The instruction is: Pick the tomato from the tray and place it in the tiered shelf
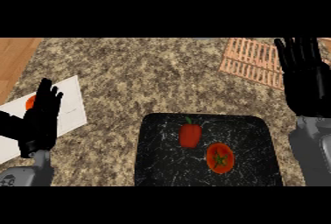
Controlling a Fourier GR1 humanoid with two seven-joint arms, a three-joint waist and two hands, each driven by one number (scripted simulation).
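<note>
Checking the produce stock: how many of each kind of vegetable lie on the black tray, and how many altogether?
tomato: 1
red pepper: 1
Total on the tray: 2

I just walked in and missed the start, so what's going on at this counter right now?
Nothing is being held at this moment. The tomato lies on the black tray beside a red pepper, both untouched. The left hand rests open at the view's left, overlapping a white board. The right hand rests open at the right, next to the orange slatted shelf. The tomato has not been picked up yet.
</note>
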